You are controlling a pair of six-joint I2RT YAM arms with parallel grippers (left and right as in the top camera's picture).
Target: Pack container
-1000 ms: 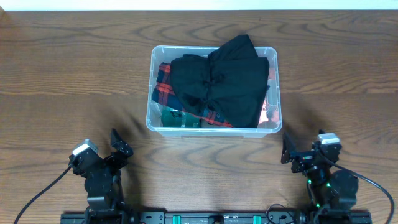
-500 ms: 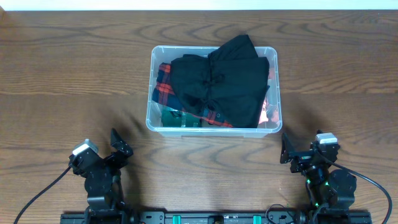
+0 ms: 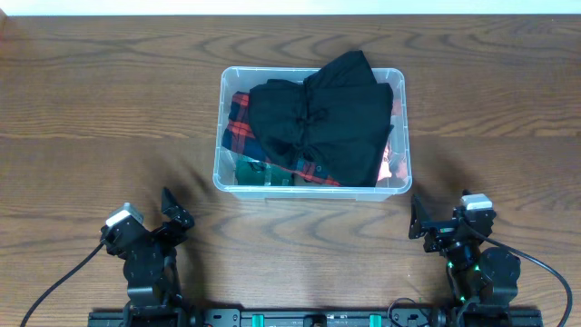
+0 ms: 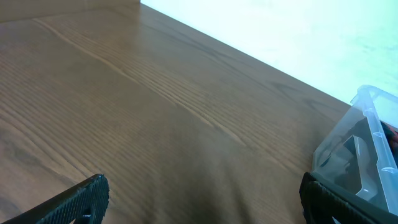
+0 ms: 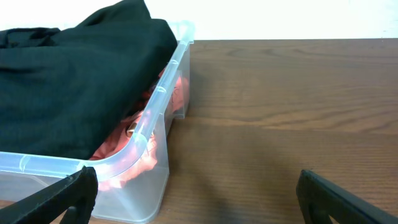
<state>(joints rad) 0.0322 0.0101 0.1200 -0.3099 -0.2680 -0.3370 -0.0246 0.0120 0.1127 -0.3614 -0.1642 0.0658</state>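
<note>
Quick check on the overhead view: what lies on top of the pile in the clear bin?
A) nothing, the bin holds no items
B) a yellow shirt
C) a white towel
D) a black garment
D: a black garment covers most of the container, with red plaid cloth showing from under it at the left side.

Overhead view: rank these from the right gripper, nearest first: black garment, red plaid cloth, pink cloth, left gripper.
1. Pink cloth, in the container, near right corner, just ahead of the right gripper.
2. Black garment, on top, centre to right.
3. Red plaid cloth, container's left side.
4. Left gripper, far left, outside the container.
</note>
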